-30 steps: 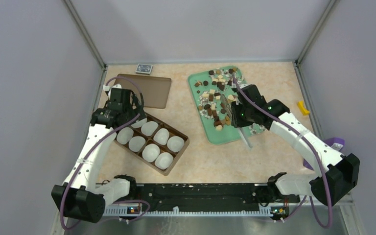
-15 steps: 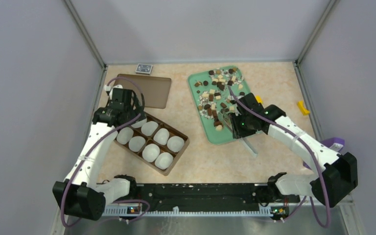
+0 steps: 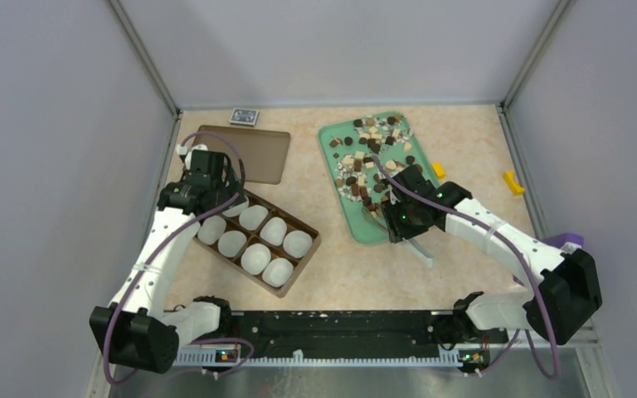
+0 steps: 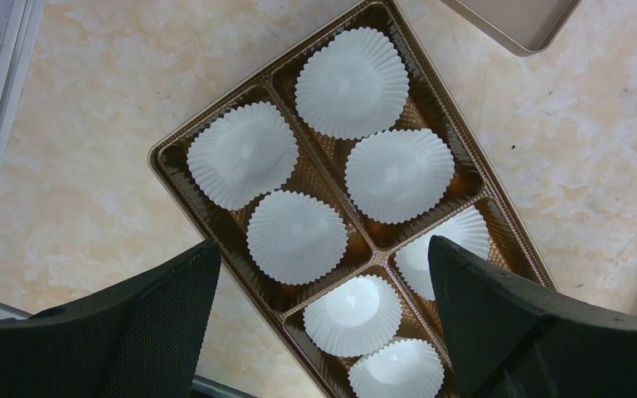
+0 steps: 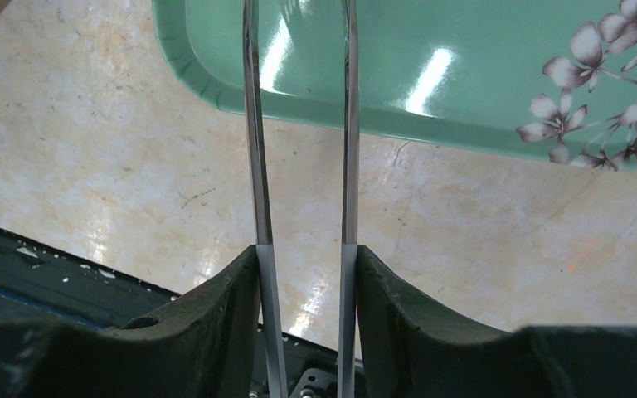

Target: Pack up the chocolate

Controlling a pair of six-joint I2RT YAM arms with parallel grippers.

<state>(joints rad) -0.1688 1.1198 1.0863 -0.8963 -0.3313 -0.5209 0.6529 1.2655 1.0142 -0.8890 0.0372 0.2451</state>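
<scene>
A compartment box (image 4: pixel 319 162) is set at 9 o'clock on the table (image 3: pixel 464 133), two paper cups (image 3: pixel 256 258) seated in each visible compartment. Its lid (image 3: pixel 257 157) is laid at 12 o'clock of it, a card deck (image 3: pixel 245 116) beyond that. A tray (image 5: pixel 464 75) is placed at 1 o'clock, the chocolate (image 3: pixel 369 145) scattered over its far part. A small block (image 3: pixel 438 169) is found just beside the tray at 3 o'clock, a second block (image 3: pixel 512 182) farther out. Tongs (image 5: pixel 349 124) are gripped by the right gripper (image 5: pixel 305 261) over the tray's 6 o'clock rim.
</scene>
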